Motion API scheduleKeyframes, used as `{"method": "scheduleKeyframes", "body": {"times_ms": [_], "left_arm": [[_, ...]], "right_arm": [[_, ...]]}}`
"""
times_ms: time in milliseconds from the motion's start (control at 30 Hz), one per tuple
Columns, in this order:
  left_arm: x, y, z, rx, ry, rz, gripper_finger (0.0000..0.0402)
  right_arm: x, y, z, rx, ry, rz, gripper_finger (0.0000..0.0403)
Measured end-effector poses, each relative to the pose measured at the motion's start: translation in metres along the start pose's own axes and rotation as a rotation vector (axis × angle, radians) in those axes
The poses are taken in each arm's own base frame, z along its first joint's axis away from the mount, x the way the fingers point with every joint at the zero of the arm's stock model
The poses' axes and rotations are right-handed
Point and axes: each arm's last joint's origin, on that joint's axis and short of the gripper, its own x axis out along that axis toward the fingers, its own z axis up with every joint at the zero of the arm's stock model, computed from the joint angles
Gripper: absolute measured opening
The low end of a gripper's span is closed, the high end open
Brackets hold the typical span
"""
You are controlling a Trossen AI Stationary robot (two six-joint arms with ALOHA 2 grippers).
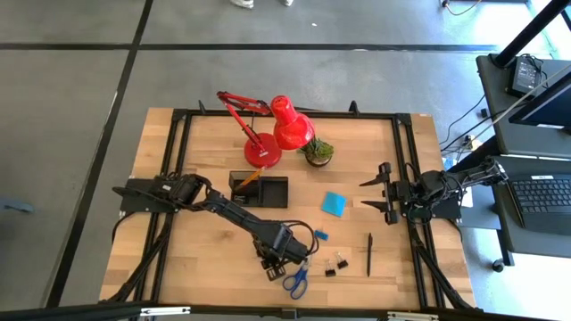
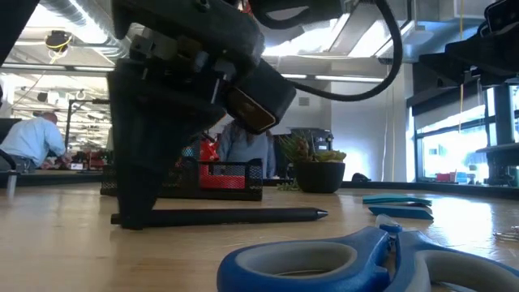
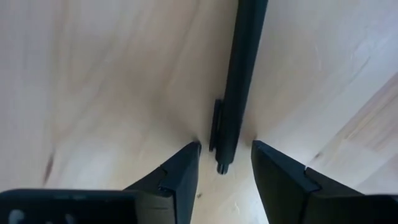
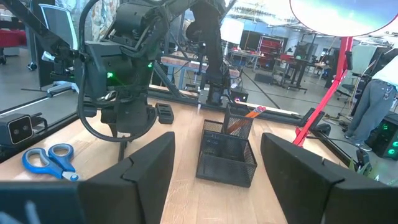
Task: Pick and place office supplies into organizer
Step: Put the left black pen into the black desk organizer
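Left wrist view: the left tool (image 3: 225, 167) stands over the table (image 3: 93, 81) with its fingers parted, straddling the clip end of a black pen (image 3: 239, 74) without closing on it. The pen lies flat, its long axis running straight away from the tool. The right tool (image 1: 379, 193) waits open near the table's right edge.

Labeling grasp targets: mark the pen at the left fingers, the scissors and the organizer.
pen (image 3: 239, 74), left wrist view, middle of the black barrel.
scissors (image 1: 297, 283), high view, blue handle loops.
organizer (image 4: 225, 163), right wrist view, front mesh wall.
left gripper (image 3: 225, 168), left wrist view, fingers open either side of the pen's end.
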Motion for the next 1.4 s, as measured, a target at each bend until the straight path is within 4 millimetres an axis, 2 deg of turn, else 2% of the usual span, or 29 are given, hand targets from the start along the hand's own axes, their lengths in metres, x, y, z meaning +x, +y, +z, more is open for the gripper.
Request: {"method": "scheduleKeyframes", "body": {"times_ms": [300, 933, 1200, 1400], "left_arm": [[-0.0003, 0.0001, 0.0024, 0.006, -0.033, 0.009, 0.0133], [0.0002, -0.0007, 0.0001, 0.017, -0.035, 0.025, 0.0078], [0.0001, -0.0009, -0.0001, 0.103, -0.051, 0.043, 0.0053], [0.0, -0.0009, -0.0001, 0.175, -0.053, 0.048, 0.0049]], "right_arm": [[0.0, 0.0, 0.0, 0.0, 0.0, 0.0, 0.0242], [0.0, 0.0, 0.0, 0.0, 0.0, 0.0, 0.0242], [0.0, 0.0, 0.0, 0.0, 0.0, 0.0, 0.0242], [0.0, 0.0, 0.0, 0.0, 0.0, 0.0, 0.0242]]}}
